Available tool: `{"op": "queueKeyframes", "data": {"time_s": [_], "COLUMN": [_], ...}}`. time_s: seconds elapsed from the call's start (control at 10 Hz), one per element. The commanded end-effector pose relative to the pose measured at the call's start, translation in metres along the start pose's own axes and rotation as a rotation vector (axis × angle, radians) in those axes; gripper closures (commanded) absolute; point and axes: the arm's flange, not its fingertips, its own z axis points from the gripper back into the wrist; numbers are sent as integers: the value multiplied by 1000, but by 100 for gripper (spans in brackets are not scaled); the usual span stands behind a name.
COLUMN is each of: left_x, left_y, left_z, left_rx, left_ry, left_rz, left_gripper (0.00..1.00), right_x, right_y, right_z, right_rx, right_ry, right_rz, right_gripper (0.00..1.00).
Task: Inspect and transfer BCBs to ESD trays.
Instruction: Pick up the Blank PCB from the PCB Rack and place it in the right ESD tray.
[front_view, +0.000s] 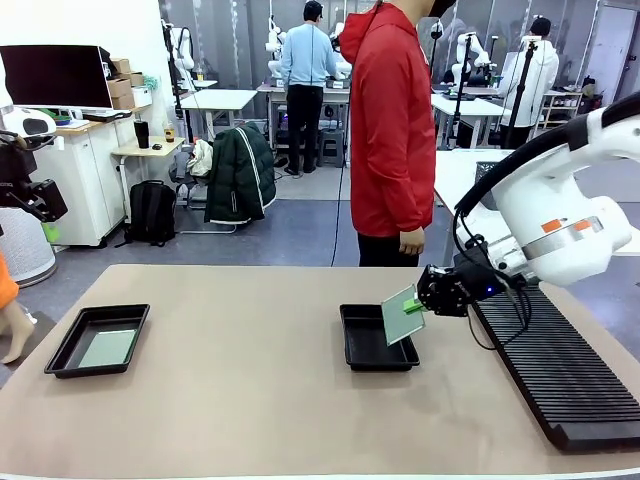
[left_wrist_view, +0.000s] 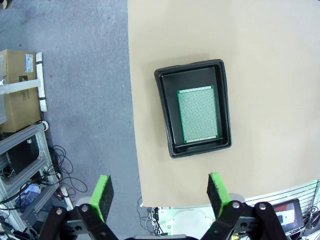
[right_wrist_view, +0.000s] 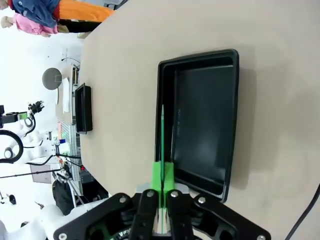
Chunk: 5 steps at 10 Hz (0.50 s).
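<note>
Right end effector (front_view: 412, 305) pinches BCB (front_view: 401, 316) edge, tilted over black tray's (front_view: 375, 352) rim; left end effector (left_wrist_view: 159, 192) spread

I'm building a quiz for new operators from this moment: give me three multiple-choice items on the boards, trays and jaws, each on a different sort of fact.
1. Where does the board held by the right gripper hang?
A. Over the middle tray
B. Over the ribbed rack
C. Over the floor

2. How many black trays are on the table?
A. One
B. Two
C. Three

3. How do the left gripper's jaws stand?
A. Shut on a board
B. Shut on nothing
C. Open, holding nothing

Answers:
1 A, the board tilts above that tray's right rim.
2 B, the middle tray and the left tray, which already holds a board.
3 C, the green pads stand wide apart.
</note>
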Motion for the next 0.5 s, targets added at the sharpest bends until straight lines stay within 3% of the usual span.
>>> {"op": "queueKeyframes", "data": {"time_s": [0.0,0.4], "left_x": [0,0], "left_y": [0,0], "left_z": [0,0], "left_rx": [0,0], "left_ry": [1,1], "left_rz": [1,1], "left_gripper": [0,0], "right_x": [12,26], "right_y": [-8,-17], "right_z": [-28,-64], "right_rx": [32,37], "right_ry": [-30,17], "right_rz": [10,-8], "right_gripper": [98,98]}}
